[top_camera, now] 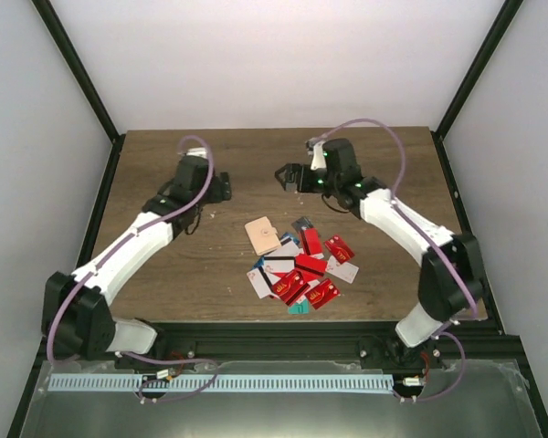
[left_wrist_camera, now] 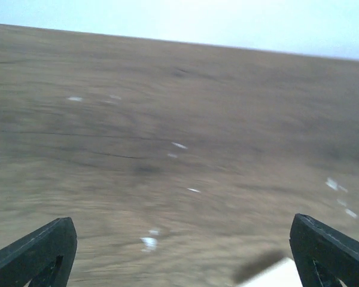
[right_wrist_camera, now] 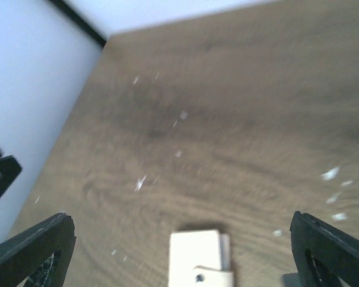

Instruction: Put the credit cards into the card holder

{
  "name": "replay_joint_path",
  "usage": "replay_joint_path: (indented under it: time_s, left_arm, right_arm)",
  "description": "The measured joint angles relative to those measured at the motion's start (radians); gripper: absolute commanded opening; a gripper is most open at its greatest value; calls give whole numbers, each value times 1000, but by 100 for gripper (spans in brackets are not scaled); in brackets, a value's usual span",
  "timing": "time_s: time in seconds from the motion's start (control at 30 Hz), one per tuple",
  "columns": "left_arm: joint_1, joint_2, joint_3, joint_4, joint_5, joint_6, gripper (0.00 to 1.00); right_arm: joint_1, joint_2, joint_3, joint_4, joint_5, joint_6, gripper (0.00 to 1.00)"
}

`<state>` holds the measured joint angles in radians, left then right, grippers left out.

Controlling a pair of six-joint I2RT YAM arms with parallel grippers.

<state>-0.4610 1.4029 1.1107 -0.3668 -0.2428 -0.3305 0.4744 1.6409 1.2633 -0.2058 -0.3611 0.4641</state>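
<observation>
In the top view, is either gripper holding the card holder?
No, the card holder lies on the table beside the credit cards, with the left gripper and right gripper both apart from it.

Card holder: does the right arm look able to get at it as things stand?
Probably yes. The card holder lies flat at the far edge of the credit cards, with nothing on top of it. The right hand hangs open just beyond it, with only bare table between them.
</observation>
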Motion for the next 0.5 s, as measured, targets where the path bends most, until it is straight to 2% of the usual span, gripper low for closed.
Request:
replay_joint_path:
  time_s: [0.13,0.23,0.4,0.5]
  left_arm:
    - [69,-108,-129,66,-166,2,99]
    - [103,-159,-225,99,-232,4,99]
    - [123,-251,-333,140,-242,3,100]
    - [123,-283,-350,163,-224,6,100]
  right_arm:
    - [-6,-173,-110,43,215,-22,100]
    - [-8,-273,-205,69,290,-59,100]
    - [-8,-397,-367,119,307,-90,100]
    - [-8,-417,-406,135,306,-93,100]
